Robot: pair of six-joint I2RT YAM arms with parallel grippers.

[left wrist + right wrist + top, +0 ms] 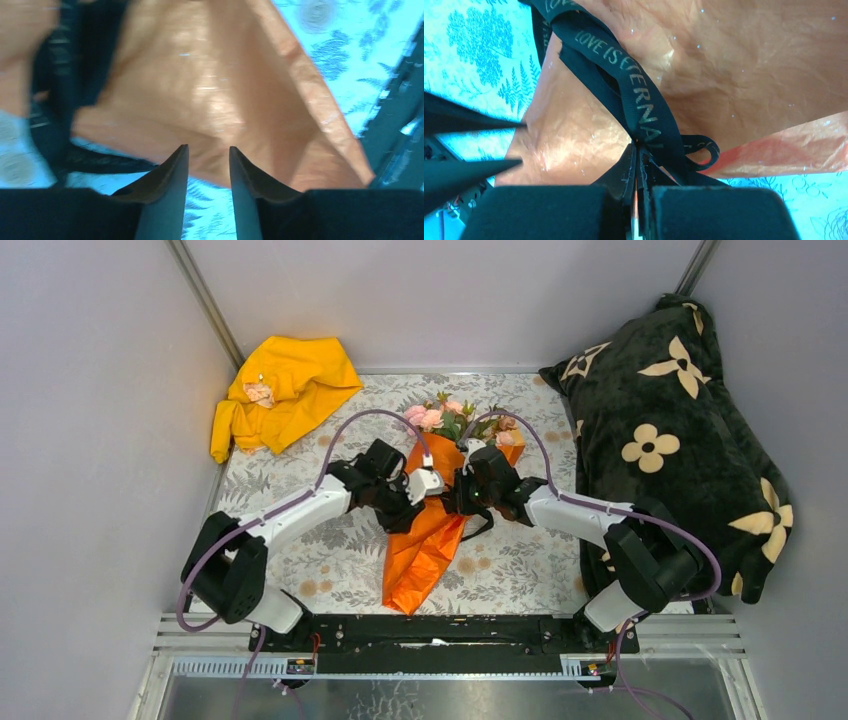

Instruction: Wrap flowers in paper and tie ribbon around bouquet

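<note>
Bouquet: the bouquet (425, 540) lies flat on the printed tablecloth (300, 540), midway between the two arms.
Long axis: it runs away from the arm bases, with the flowers (440, 418) at the far end. The pointed tail of the paper (410, 585) is at the near end, its tip leaning a little to the left.
Ribbon: the ribbon (634, 95) crosses the cone at about its waist, athwart that long axis. A slack loop hangs off the cone's right flank.
Right gripper: the right gripper (638, 152) is pressed together, pinching the ribbon close against the paper where the strands cross.
Left gripper: the left gripper (207, 150) is spread with nothing between its fingers. It sits at the cone's left flank, its tips just short of the paper.
Ribbon from the left gripper: in the left wrist view the dark band lies off to the left, not in line with the gap. Straight ahead is only bare orange paper.
Nearer arm: both meet at the waist from opposite sides. The right already has its strand, and the left is the closer one to whatever runs round the left flank.
Judgement: the next grab looks like the left gripper's, and it calls for a sideways shift toward the band rather than a push forward into the paper.
Risk: closing where it stands would likely catch paper instead of ribbon.
</note>
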